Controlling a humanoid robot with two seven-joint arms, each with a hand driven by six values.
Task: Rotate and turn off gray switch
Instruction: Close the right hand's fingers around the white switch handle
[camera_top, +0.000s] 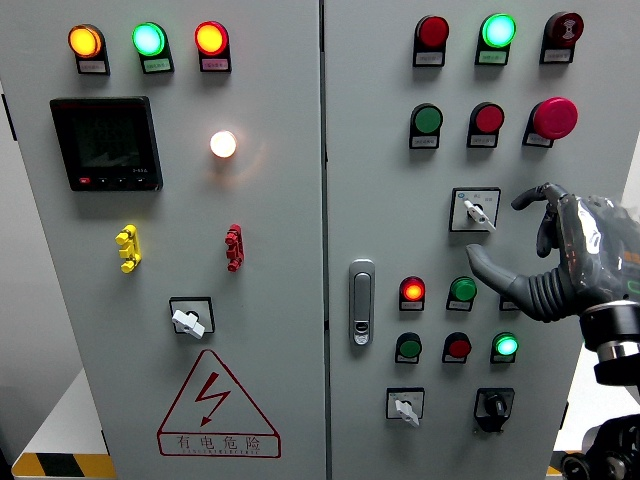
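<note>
Gray switch (474, 210) on gray cabinet door (380, 150)

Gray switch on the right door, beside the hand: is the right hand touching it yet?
Apart. The head view shows bare panel between the right hand and the gray switch; its spread fingers sit just right of the knob.

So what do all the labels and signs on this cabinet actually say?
"有电危险": on the red triangular warning sign, under its lightning bolt.
White tags under the lamps and buttons, e.g. below the amber lamp: too small to read.
Gray switch plate beside the robot hand: markings blurred.
Meter screen: unreadable.
</note>
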